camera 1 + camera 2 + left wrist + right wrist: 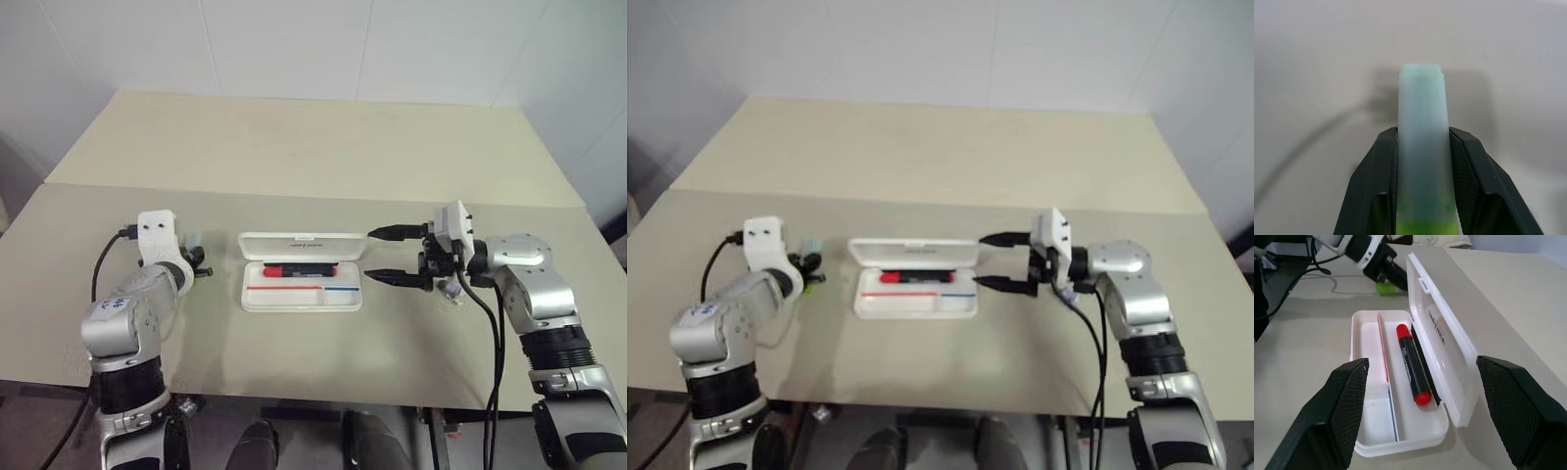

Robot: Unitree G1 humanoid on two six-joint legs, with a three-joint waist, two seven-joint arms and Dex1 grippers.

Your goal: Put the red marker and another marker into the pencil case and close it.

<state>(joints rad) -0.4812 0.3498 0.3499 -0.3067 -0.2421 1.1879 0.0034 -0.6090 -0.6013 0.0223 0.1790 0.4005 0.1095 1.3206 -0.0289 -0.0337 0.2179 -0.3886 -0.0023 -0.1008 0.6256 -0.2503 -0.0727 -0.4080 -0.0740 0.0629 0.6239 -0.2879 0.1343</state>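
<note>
While the white pencil case [302, 285] lies open in the middle of the beige table [313, 147], its lid [302, 245] standing up along the far edge, I see the red marker [1413, 364] already resting lengthwise in the rear compartment, close against the hinge side, with a black strip just behind it. From my remote seat, the thin red and blue line [299, 289] marking the divider inside the case reads clearly, and the nearer compartment holds nothing that I can make out. To the left of the case, my left gripper [1422, 161] is clamped on the green marker [1422, 142]; the wrist camera shows both black fingers [1374, 186] pressed flat against the pale mint barrel, with the brighter green end sitting down between them and the pale tip pointing out beyond the fingertips. In the head view that marker's green end peeks out just beside the left wrist, near the case's left end but apart from it. On the other side, my right gripper [394, 256] points across at the case's right end, fingers spread wide and holding nothing, one finger [390, 233] level with the lid and the other level with the tray, close to the case; I cannot tell whether either touches it.
</note>
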